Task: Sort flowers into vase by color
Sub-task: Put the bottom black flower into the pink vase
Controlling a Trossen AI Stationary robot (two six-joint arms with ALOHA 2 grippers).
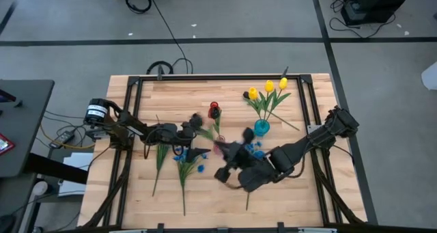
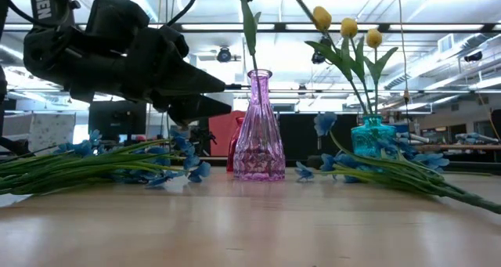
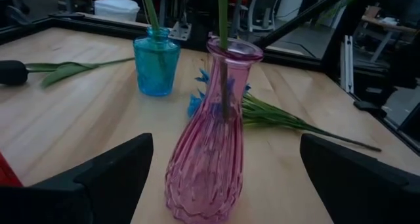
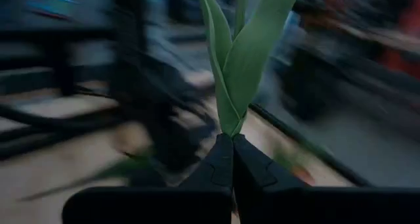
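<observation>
Pink vase (image 3: 210,138): glossy ribbed glass. Teal vase (image 3: 156,61): smooth glass. Table (image 1: 225,192): pale matt wood planks.

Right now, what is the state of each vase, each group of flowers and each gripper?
Pink vase: upright, one green stem inside.
Teal vase: upright, holds the yellow tulips.
Red vase: upright.
Blue flowers: lying on the table.
Right gripper: fingers shut on a green stem.
Left gripper: open, just short of the pink vase.
</observation>
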